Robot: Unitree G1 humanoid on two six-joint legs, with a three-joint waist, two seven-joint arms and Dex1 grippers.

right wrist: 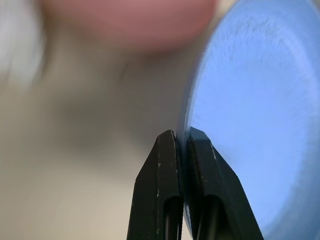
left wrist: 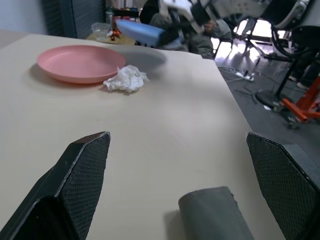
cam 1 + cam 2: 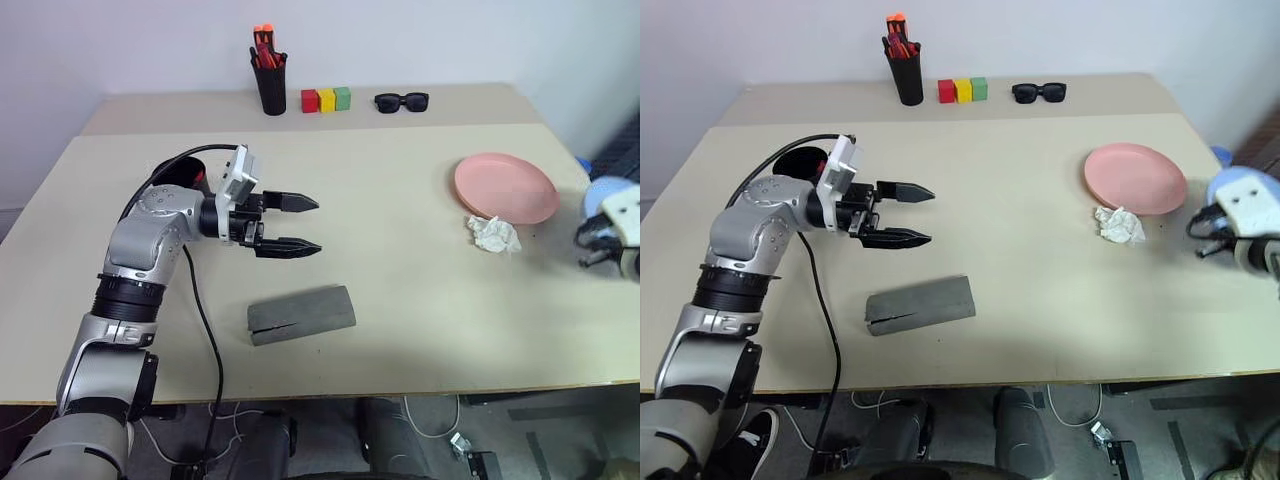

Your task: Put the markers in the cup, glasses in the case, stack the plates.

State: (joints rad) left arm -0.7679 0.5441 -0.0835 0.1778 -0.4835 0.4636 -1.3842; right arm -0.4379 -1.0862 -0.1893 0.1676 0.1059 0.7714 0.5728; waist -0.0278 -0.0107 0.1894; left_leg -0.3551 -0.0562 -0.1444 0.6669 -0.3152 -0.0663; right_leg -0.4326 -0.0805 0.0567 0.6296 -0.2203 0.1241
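The left gripper hovers level above the tabletop, pointing right, jaws spread wide. The grey case lies just below it, closed, long axis left-right. At the right edge the right gripper pinches the blue plate's rim, holding it beside the pink plate.

Crumpled tissue, sunglasses, blocks
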